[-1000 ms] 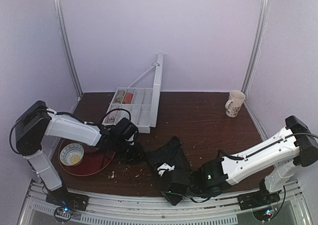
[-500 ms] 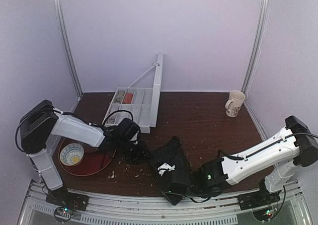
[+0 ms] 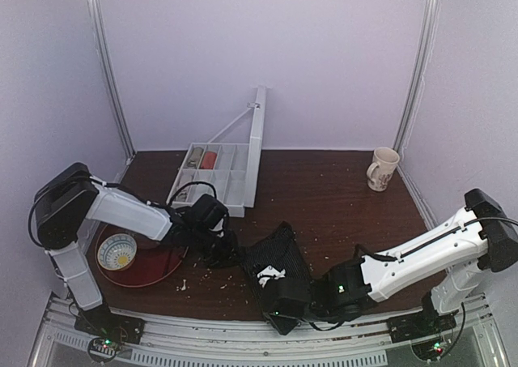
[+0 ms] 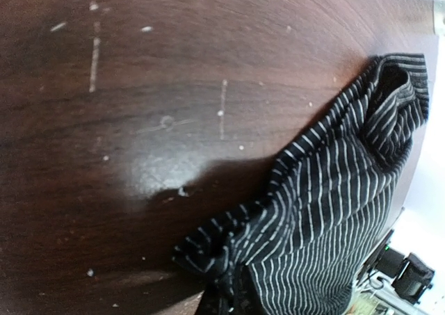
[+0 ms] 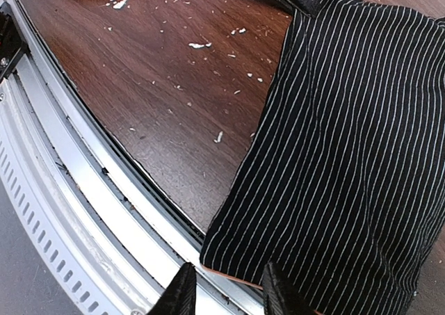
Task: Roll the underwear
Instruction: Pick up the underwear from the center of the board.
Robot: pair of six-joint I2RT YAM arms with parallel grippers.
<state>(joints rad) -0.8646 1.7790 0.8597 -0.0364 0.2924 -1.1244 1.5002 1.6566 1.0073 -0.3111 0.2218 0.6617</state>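
Currently catalogued.

- **Item:** soft black underwear [image 3: 275, 258] with pale pinstripes. It lies rumpled on the dark brown wooden table [image 3: 332, 197], close to the near edge and between the two arms.
- **Left gripper [image 3: 220, 249]:** black two-finger pincer, clenched at the garment's far-left corner. The left wrist view shows the cloth puckering towards it, so it is judged pinched on that corner. The fingers themselves are only partly in that view.
- **Right gripper [image 5: 229, 291]:** released. The fingers stand apart and straddle the light near hem.
- **Step in hand, judged:** securing an edge to begin the roll, which has not yet started.
- **Handling advice:**
  - Draw the pinched corner outward first to flatten the wrinkles.
  - Keep the lift low so the limp fabric does not fold over itself.
  - Have the right side pin the hem so the piece cannot slide off the table edge.
  - Turn the edge over evenly.
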